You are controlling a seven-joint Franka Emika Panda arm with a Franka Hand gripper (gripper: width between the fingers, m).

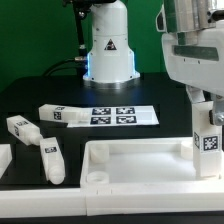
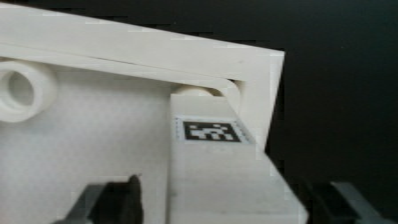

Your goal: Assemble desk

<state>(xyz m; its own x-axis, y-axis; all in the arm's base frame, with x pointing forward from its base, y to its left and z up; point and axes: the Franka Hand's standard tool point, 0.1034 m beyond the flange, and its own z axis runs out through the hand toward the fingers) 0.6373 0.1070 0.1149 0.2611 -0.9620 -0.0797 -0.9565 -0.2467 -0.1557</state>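
The desk panel (image 1: 140, 165) lies flat at the front, white with a raised rim. My gripper (image 1: 207, 118) is shut on a square white leg (image 1: 208, 145) with a black-and-white tag, held upright with its lower end at the panel's corner on the exterior view's right. In the wrist view the leg (image 2: 210, 150) runs between my fingers (image 2: 116, 200), its far end sitting at the panel's corner (image 2: 199, 90). A round socket (image 2: 18, 88) shows beside it on the panel (image 2: 89, 160). Whether the leg is seated in the corner is not clear.
Loose tagged legs lie on the black table at the exterior view's left: one (image 1: 62, 114) near the marker board (image 1: 122, 116), one (image 1: 20, 127) further left, one (image 1: 52, 158) by the panel's end. The arm's base (image 1: 108, 50) stands behind.
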